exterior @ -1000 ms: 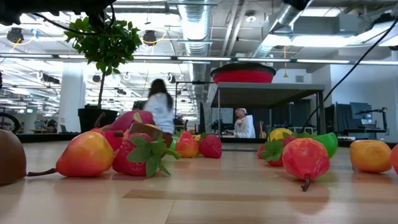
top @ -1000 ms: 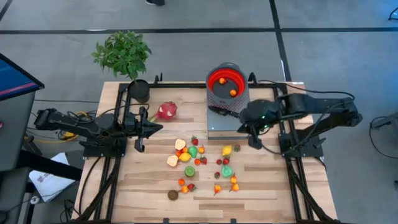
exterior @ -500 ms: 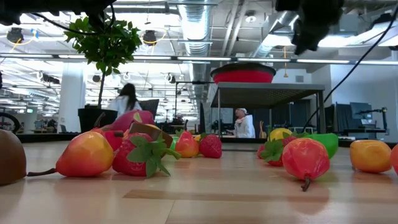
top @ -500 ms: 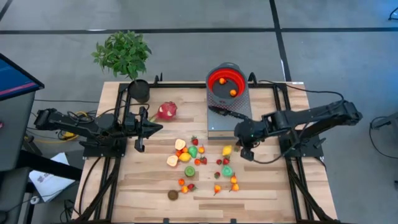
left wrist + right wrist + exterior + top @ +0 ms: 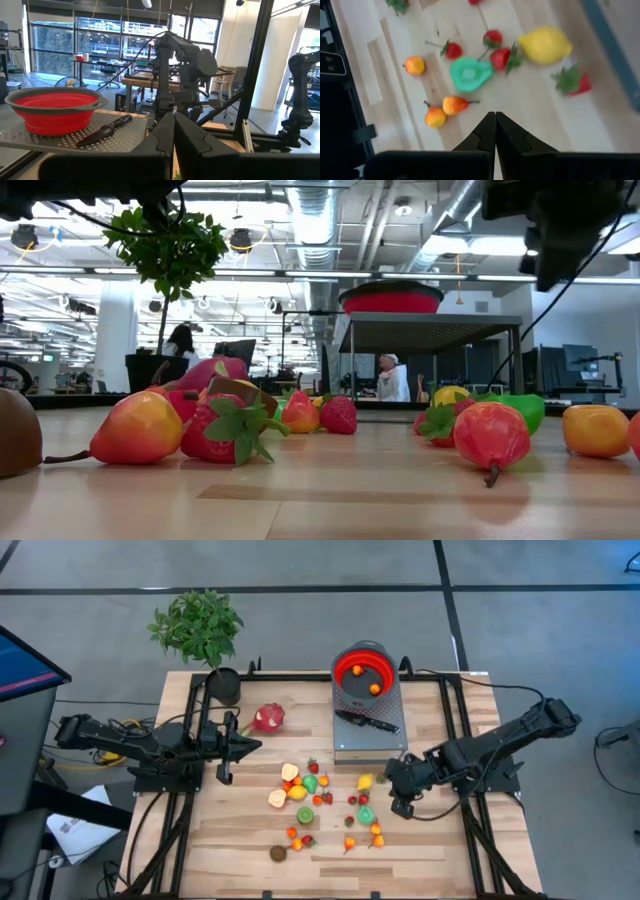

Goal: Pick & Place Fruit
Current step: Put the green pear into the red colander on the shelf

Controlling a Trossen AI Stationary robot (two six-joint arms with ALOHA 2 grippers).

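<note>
Many fruits lie beside the closed right pincer.

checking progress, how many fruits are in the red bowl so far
2, both small and orange, in the bowl on the grey stand: one fruit near the middle, the other toward its right rim. More may be hidden.

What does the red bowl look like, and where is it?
The round red bowl has red inner sides and a wide grey rim, and looks like soft ribbed plastic. It stands upright on a raised grey perforated metal shelf at the table's far edge. Two small orange fruits lie inside. A black-handled knife lies beside it, not touching.
</note>
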